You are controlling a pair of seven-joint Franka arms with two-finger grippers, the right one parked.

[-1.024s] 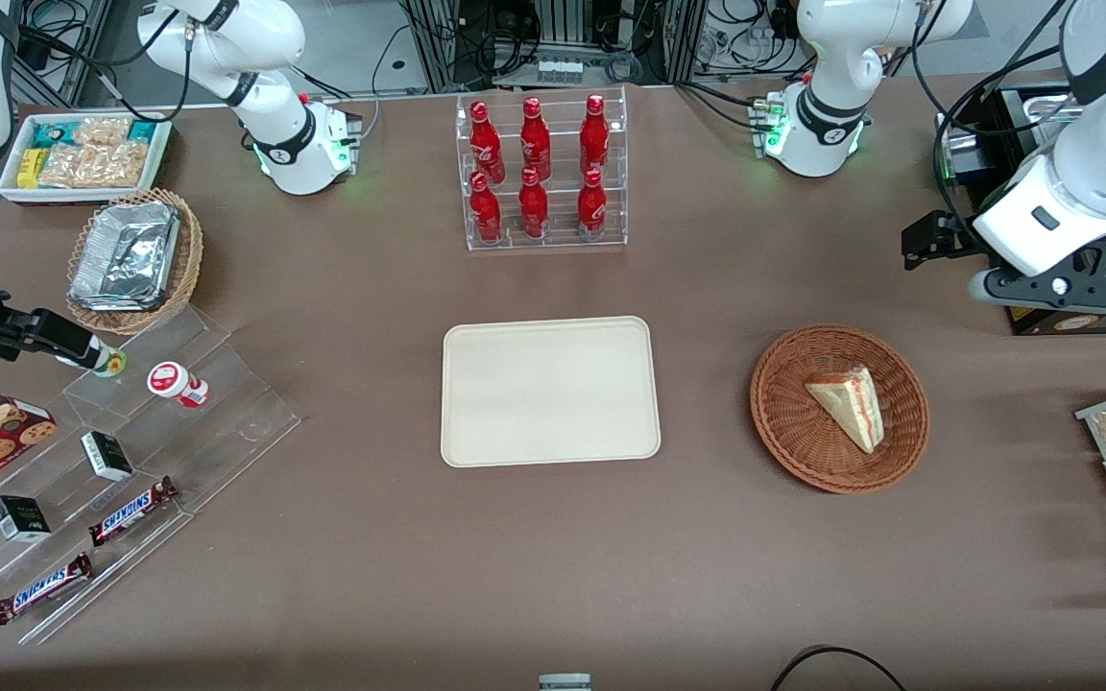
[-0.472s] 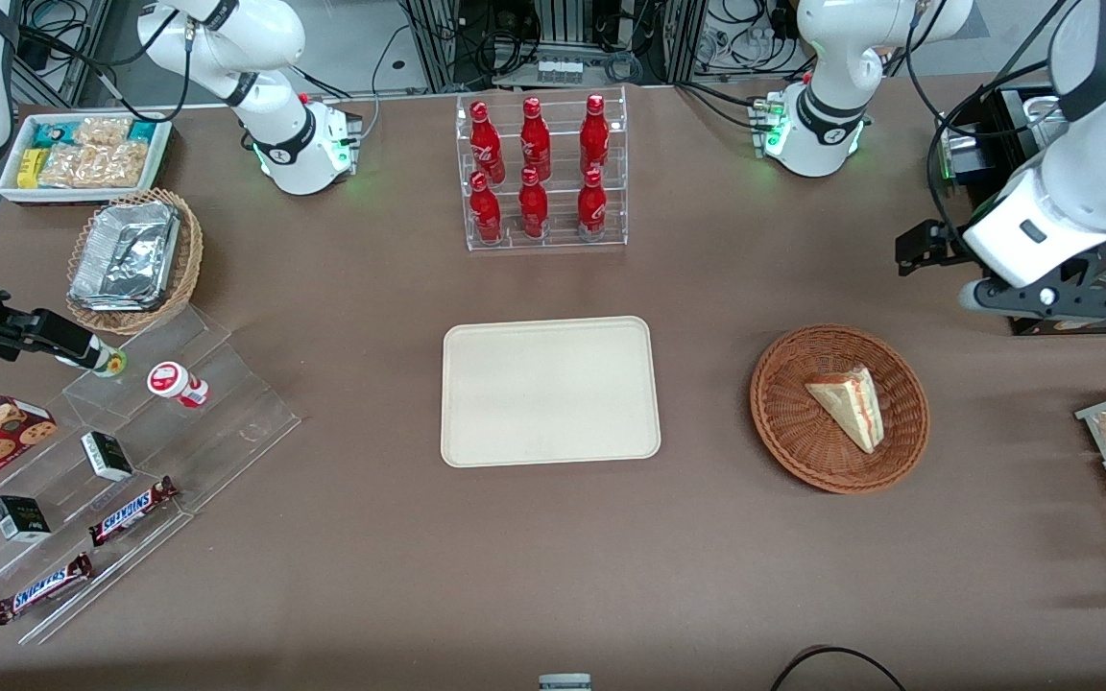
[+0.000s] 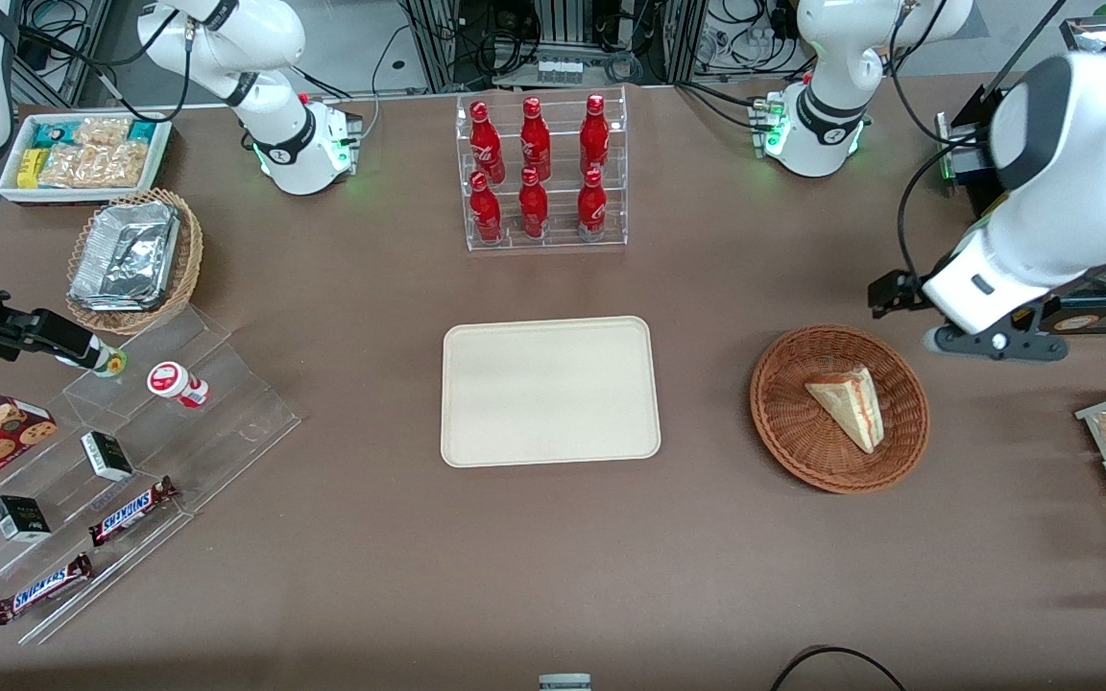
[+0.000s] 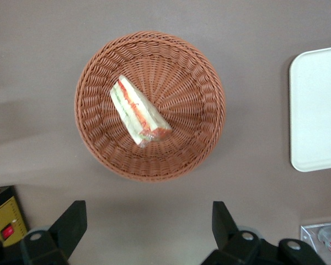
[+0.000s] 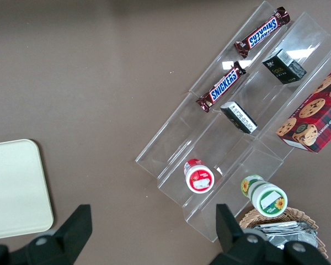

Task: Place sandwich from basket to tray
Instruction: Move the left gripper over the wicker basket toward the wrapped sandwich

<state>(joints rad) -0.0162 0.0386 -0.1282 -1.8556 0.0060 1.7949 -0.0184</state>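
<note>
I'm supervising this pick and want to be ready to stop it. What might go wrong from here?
The open gripper hangs above the table beside the basket, not yet over the sandwich. The sandwich lies slanted in clear wrap, so the fingers may slip off it. A descent near the rim could shove or tip the light basket. The tray lies apart, so a weak grasp might drop it midway.

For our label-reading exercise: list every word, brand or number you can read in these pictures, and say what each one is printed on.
"SNICKERS": on one chocolate bar on the clear stepped stand.
"SNICKERS": on the second chocolate bar, one step higher.
Red bottles, cookie box, small dark boxes, two round tubs: print too small to read.
The sandwich, basket and tray bear no text.
The gripper hangs open above the table beside the basket.
</note>
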